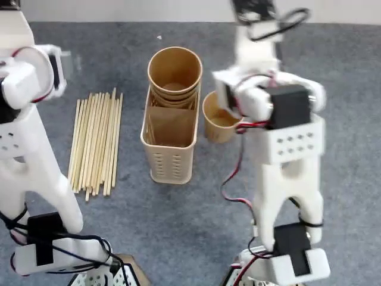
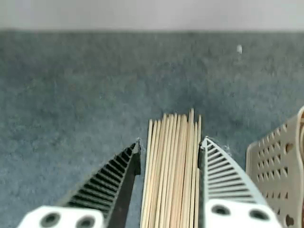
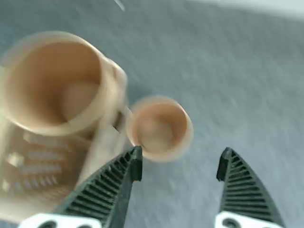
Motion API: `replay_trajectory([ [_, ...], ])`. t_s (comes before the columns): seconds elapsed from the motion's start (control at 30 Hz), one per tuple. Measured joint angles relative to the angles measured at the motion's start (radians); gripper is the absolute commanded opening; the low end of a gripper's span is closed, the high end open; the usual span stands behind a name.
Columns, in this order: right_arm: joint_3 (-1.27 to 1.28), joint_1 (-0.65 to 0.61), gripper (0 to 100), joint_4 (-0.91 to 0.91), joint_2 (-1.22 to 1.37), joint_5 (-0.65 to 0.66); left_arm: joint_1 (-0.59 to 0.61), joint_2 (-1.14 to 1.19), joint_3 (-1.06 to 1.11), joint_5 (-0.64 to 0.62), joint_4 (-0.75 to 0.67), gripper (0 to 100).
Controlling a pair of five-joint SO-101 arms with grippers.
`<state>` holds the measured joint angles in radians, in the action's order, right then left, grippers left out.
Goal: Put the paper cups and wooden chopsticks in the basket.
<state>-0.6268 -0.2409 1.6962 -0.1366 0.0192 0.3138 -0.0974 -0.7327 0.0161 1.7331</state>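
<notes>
A bundle of wooden chopsticks point(image 1: 95, 140) lies flat on the grey carpet, left of the beige perforated basket point(image 1: 172, 164). In the left wrist view my left gripper point(image 2: 171, 143) is open, one finger on each side of the chopsticks point(image 2: 173, 161). A stack of paper cups point(image 1: 174, 71) stands upright in the basket's far compartment. One loose paper cup point(image 1: 219, 119) stands upright on the carpet, close against the basket's right side. My right gripper point(image 3: 181, 153) is open above and just short of that loose cup point(image 3: 159, 127), with nothing between its fingers.
The basket's near compartment point(image 1: 171, 125) holds no objects. The right arm's body and red and black cables point(image 1: 235, 173) sit right of the basket. Bare carpet stretches in front of the basket and beyond the chopsticks.
</notes>
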Motion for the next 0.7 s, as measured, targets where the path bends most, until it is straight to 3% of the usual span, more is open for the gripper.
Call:
replay_trajectory([
  [0.17,0.127,0.064,25.9,-0.011,0.018,0.029,0.0,0.0,0.147,0.0,0.006,22],
  [0.4,0.362,0.083,25.9,-0.245,0.132,0.035,0.029,0.002,0.348,0.003,-0.081,22],
  [0.7,0.466,0.086,25.9,-0.356,0.221,0.035,0.092,0.002,0.446,0.003,-0.181,22],
])
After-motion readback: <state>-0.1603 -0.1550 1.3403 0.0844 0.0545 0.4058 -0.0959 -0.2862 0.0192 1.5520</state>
